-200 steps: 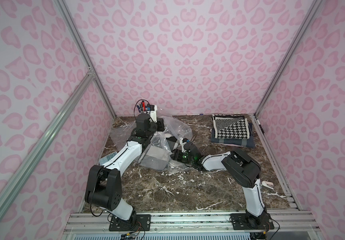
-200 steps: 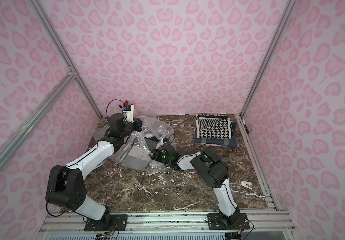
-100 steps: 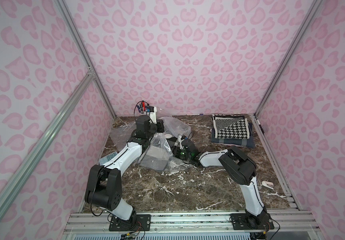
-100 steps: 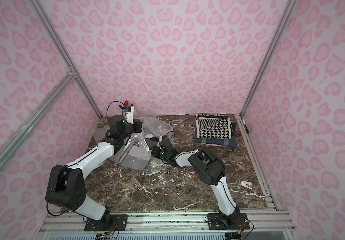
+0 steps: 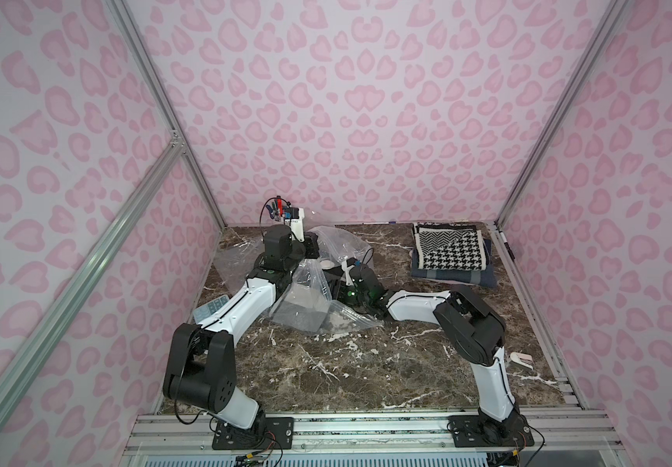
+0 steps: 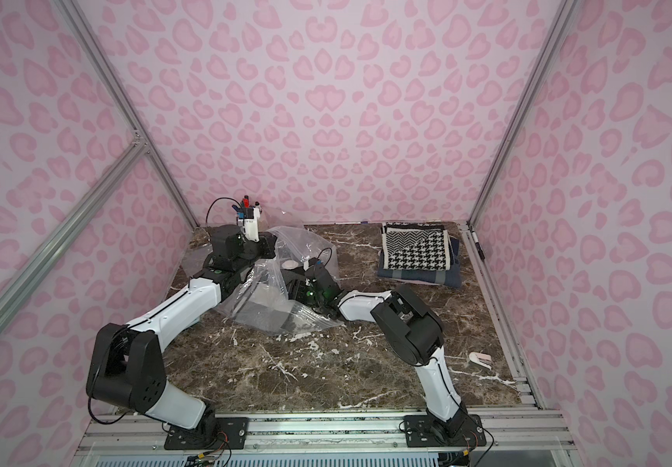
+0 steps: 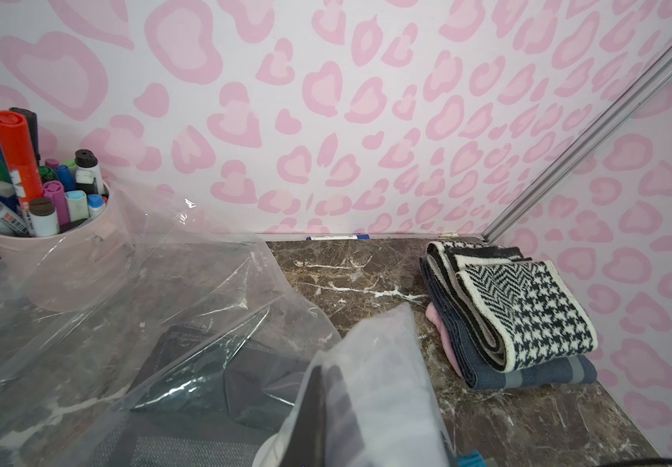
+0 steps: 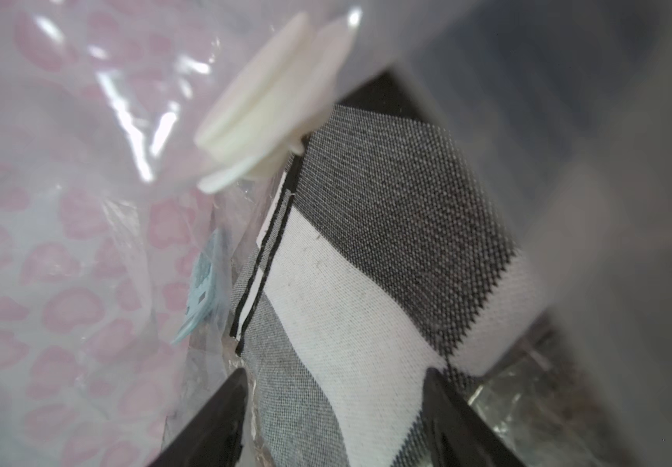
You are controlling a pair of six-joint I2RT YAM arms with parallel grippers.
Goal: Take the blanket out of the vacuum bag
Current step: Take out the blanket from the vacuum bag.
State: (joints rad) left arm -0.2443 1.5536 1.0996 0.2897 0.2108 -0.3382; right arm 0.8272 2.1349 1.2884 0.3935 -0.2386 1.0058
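The blanket (image 8: 366, 263), a grey, white and black striped cloth, is lying folded inside the vacuum bag (image 5: 310, 307). The bag is sitting on the bench (image 5: 326, 372) toward its far left corner. The bag's white valve (image 8: 261, 113) is hanging just above the cloth.

The left gripper (image 5: 312, 251) is holding its jaws closed on a fold of the bag film, raised above the bench. The likely purpose is to tent the bag so that its mouth is standing open for the other arm. The right gripper (image 8: 334, 376) is sitting inside that mouth, jaws open, one finger on each side of the blanket. Contact with the cloth cannot be confirmed.

The left arm is sloping up from the near edge, with its wrist above the bag. The right arm is folding at the elbow, its forearm lying low and nearly level and pointing into the bag.

A cup of markers (image 7: 63, 250) is standing at the far left corner, behind the film. A stack of folded cloths (image 5: 451, 252) is lying at the far right corner, well apart from the bag.
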